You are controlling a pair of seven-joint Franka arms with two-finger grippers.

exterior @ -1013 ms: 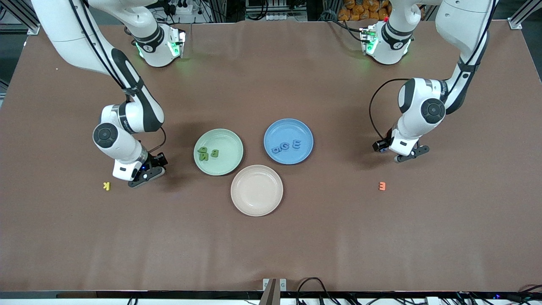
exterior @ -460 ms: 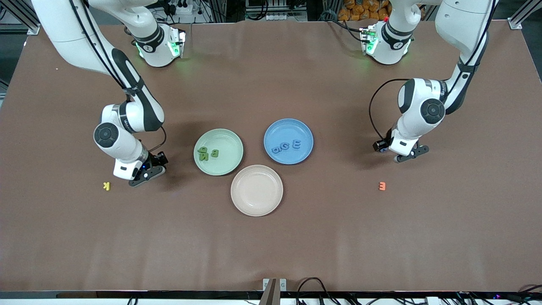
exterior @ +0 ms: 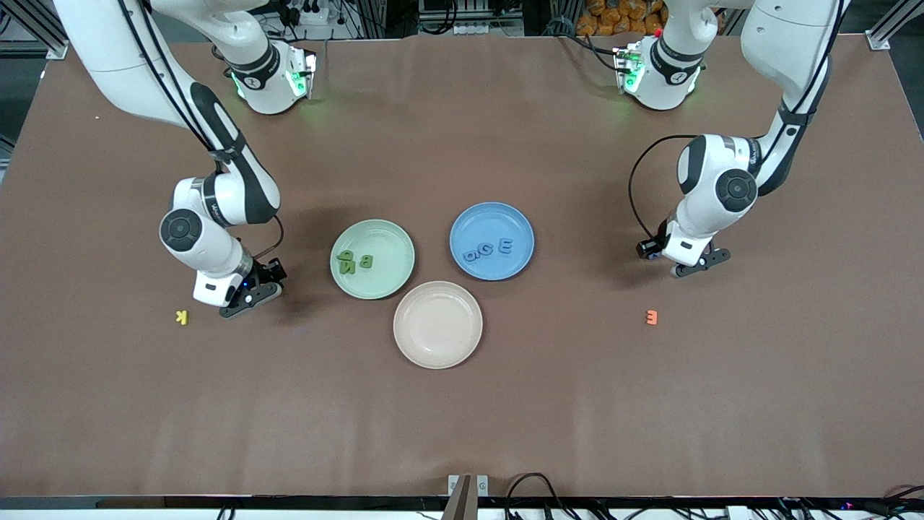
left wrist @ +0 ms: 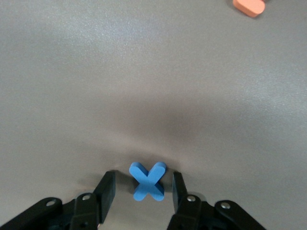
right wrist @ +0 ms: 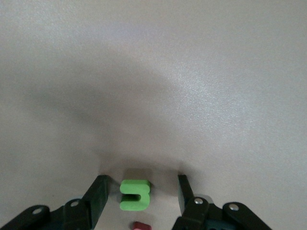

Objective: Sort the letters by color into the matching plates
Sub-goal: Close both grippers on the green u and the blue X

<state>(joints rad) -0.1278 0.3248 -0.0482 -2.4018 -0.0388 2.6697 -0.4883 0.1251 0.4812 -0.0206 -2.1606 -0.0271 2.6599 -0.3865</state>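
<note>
Left gripper [left wrist: 144,189] is low at the table, fingers closing around blue X [left wrist: 148,180]; orange E [exterior: 652,317] lies near. Right gripper [right wrist: 140,194] is also low, released around green S [right wrist: 135,195].

Three letters [exterior: 356,261] in one plate [exterior: 390,238], three in its neighbour [exterior: 505,220], third plate [exterior: 437,325] nearer camera

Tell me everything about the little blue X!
The blue X is a small chunky toy letter, matte and foam-like, with two crossed bars. It lies flat on the brown table, between the left gripper's open fingers. One finger looks very near, but the left wrist view cannot confirm contact.
</note>
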